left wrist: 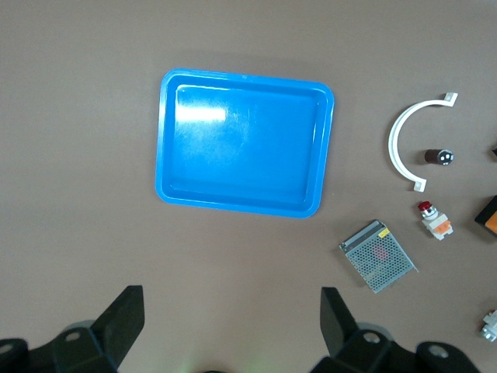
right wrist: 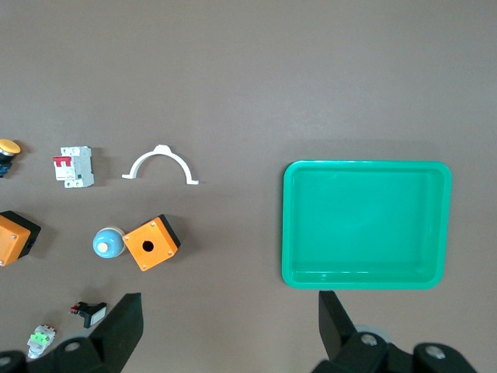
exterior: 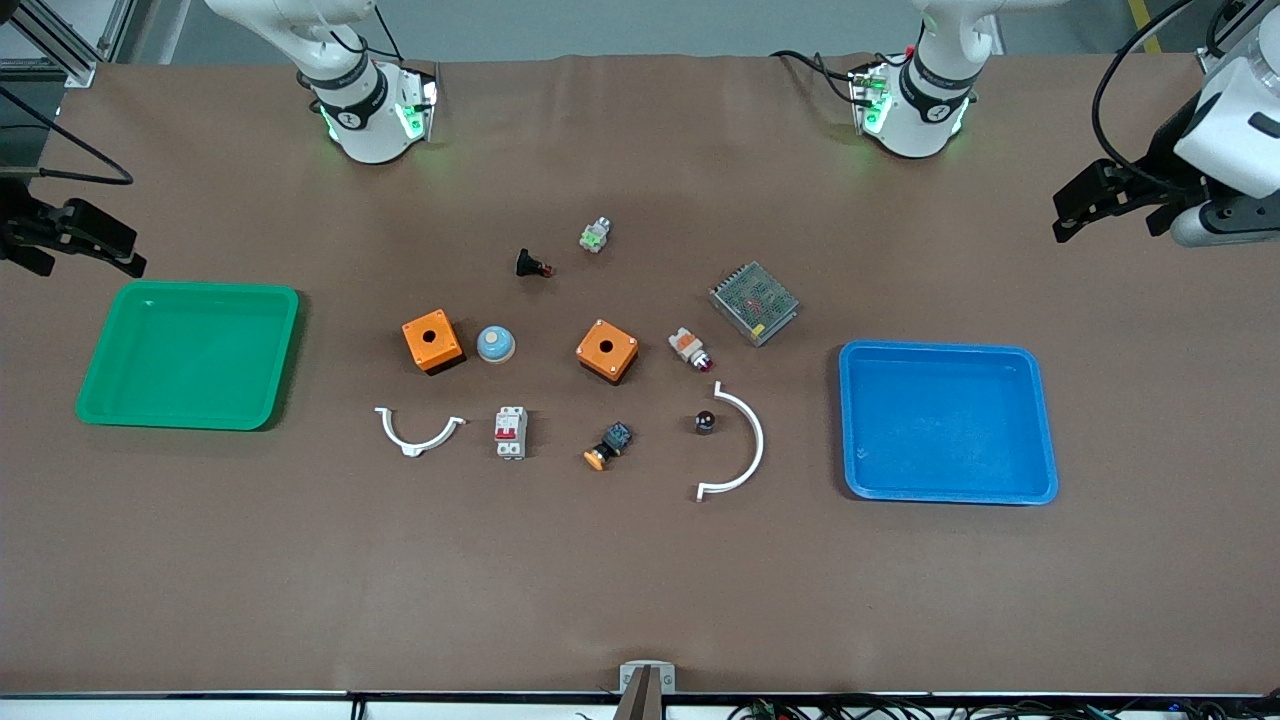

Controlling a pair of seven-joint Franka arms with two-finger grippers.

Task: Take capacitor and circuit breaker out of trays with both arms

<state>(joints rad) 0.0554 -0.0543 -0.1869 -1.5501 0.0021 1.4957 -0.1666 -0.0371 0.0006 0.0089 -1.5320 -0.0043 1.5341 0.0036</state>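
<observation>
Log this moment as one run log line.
left gripper: open, waiting above table by blue tray | right gripper: open, waiting by green tray | capacitor, circuit breaker: on table, outside trays

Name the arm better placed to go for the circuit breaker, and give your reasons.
Right. The circuit breaker lies on the table toward the green tray, the right arm's end. The right gripper, open, has it in its wrist view; the left gripper, open over the blue tray end, does not.
</observation>
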